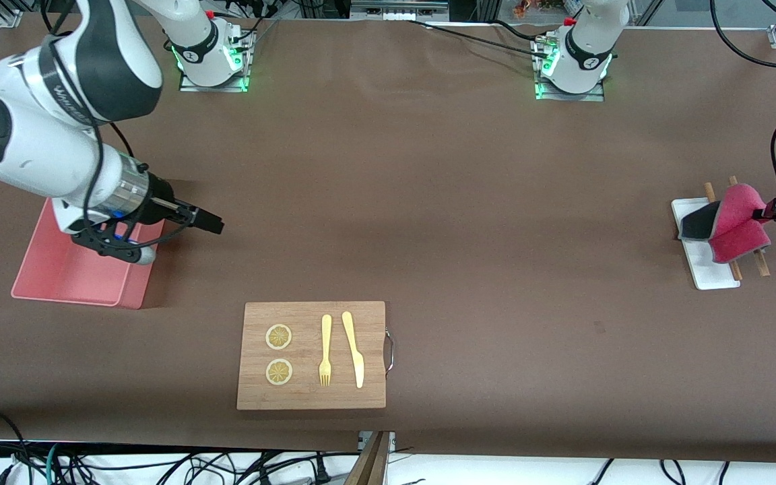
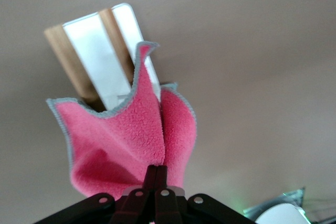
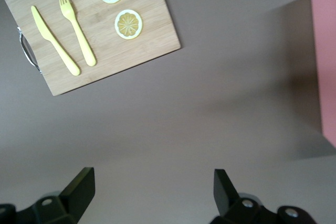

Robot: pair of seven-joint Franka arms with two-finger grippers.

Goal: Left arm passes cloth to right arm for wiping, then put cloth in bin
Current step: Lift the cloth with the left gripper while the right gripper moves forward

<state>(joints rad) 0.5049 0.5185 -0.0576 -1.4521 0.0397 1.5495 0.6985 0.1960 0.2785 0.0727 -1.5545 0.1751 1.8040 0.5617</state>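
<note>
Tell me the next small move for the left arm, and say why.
Probably carry the cloth toward mid-table. The left gripper is shut on it, lifted over the white tray, while the right gripper waits open beside the bin, too far off for a handover.

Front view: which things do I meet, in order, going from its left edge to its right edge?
Bin → right pincer → lemon slices → fork → knife → tray → cloth → left pincer.

White arms (image 1: 44, 135), grey bands, black fingers (image 3: 79, 187)
</note>
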